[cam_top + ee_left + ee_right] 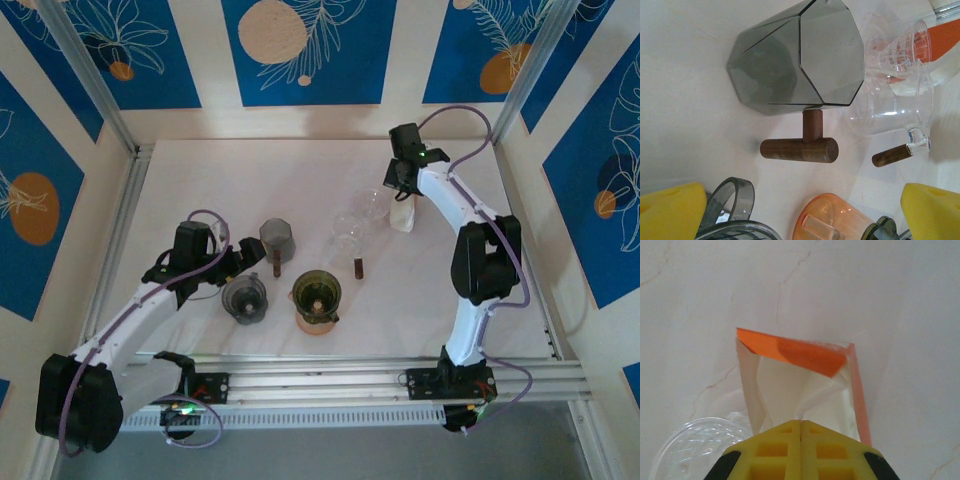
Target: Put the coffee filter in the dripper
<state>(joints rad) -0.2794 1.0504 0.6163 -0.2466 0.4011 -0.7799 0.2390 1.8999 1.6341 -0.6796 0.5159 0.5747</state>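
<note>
My left arm (140, 310) and right arm (455, 205) are slim white links joined by bulky black housings, each on a black base (450, 380) bolted to the rail (350, 372) at the table's near edge. A thin purple cable (462, 110) loops along each from the rail, and a small green light (423, 153) glows on my right wrist, far from the rail. The fingers (785, 450) of my right hand (800, 440) are bright yellow blocks with square pockets; my left hand (802, 200) has the same yellow.

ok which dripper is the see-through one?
The clear glass dripper with the wooden handle, farthest right of the four. The faceted grey dripper, round grey dripper and orange dripper are tinted.
</note>
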